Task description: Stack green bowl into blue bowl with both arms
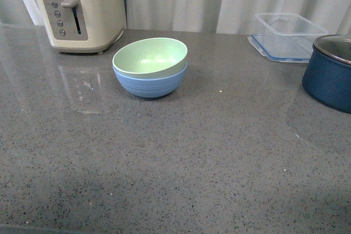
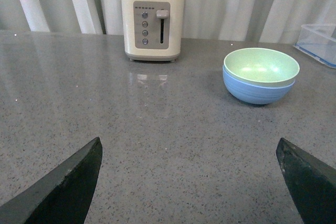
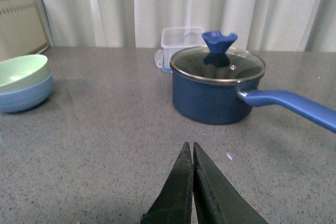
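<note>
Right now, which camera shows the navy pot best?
The right wrist view: the navy pot shows whole, with glass lid, blue knob and long handle. The front view catches only part of it at the right edge. The left wrist view does not show it.

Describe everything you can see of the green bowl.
The green bowl is a pale mint, round, matte bowl, upright and empty, with a smooth plain inside. It sits nested in the blue bowl, so only its rim and upper wall show above the blue rim. The pair stands on the grey speckled counter, in front and to the right of the cream toaster. Neither tool touches it.
</note>
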Robot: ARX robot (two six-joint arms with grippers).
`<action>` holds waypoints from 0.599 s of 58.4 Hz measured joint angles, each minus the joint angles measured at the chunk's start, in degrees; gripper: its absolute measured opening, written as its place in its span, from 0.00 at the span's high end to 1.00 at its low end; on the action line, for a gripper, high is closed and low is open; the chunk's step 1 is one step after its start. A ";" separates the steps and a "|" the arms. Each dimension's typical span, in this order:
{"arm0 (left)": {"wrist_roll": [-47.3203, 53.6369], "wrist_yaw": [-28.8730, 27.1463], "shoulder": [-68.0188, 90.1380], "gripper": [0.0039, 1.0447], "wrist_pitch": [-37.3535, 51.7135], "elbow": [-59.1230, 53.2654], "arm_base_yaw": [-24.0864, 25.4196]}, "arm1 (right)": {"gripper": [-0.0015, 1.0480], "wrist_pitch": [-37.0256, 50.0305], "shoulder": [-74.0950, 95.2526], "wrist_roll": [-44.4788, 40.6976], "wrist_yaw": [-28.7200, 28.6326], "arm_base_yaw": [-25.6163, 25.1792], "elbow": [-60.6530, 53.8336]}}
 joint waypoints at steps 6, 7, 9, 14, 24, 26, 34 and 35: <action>0.00 0.02 -0.04 0.06 0.00 0.00 0.00 | 0.99 -0.24 -0.02 0.00 0.00 0.00 0.00; 0.00 0.02 -0.04 0.06 0.00 0.00 0.00 | 0.99 -0.26 -0.02 0.02 0.00 0.00 0.00; 0.00 0.02 -0.04 0.06 0.00 0.00 0.00 | 0.99 -0.26 -0.02 0.02 0.00 0.00 0.00; 0.00 0.00 -0.07 0.06 0.00 0.00 0.00 | 0.99 -0.26 -0.07 0.00 -0.02 0.00 0.00; 0.00 0.00 -0.07 0.06 0.00 0.00 0.00 | 0.82 -0.26 -0.07 -0.02 -0.02 0.00 0.00; 0.00 0.00 -0.07 0.06 0.00 0.00 0.00 | 0.76 -0.26 -0.07 -0.04 -0.02 0.00 0.00; 0.00 0.00 -0.07 0.06 0.00 0.00 0.00 | 0.44 -0.26 -0.07 -0.02 -0.02 0.00 0.00; 0.00 0.00 -0.07 0.06 0.00 0.00 0.00 | 0.40 -0.26 -0.07 -0.04 -0.02 0.00 0.00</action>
